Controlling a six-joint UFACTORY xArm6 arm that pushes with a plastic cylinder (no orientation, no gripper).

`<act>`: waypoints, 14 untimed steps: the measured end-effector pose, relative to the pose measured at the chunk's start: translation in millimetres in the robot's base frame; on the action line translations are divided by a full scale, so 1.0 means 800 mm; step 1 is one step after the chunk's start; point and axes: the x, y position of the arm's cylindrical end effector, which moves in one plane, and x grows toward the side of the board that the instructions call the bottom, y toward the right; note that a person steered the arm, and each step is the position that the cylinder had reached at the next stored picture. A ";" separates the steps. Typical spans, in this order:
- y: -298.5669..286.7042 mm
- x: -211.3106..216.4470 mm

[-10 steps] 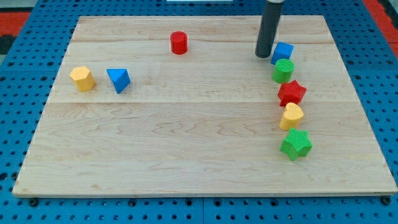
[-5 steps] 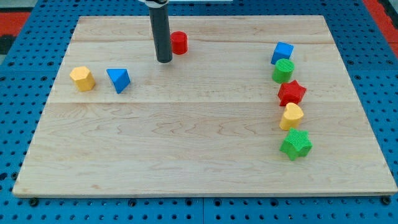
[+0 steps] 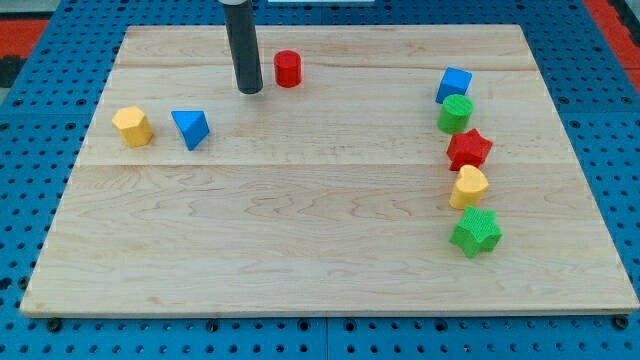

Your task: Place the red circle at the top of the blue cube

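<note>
No gripper on this arm, just a dark rod, so nothing to report as open or closed. My tip (image 3: 249,91) sits on the desk (image 3: 300,250) near the view's top, just left of the red circle (image 3: 288,68), with a small gap and no contact. Blue cube (image 3: 454,84) is well apart on the view's right, heading a column: green cylinder (image 3: 456,113) touching below it, then red star (image 3: 469,149), yellow block (image 3: 468,187), green star (image 3: 477,232). At the view's left are the yellow hexagon (image 3: 132,126) and the blue triangle (image 3: 190,128), side by side.
</note>
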 end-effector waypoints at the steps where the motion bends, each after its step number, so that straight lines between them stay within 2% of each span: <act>1: -0.001 0.002; 2: -0.023 -0.008; 4: 0.119 -0.025; 5: 0.028 -0.021; 6: 0.004 -0.033; 7: 0.050 -0.076; 8: 0.140 -0.084; 9: 0.163 -0.081; 10: 0.112 -0.052; 11: 0.173 -0.028; 13: 0.195 -0.028; 14: 0.121 -0.015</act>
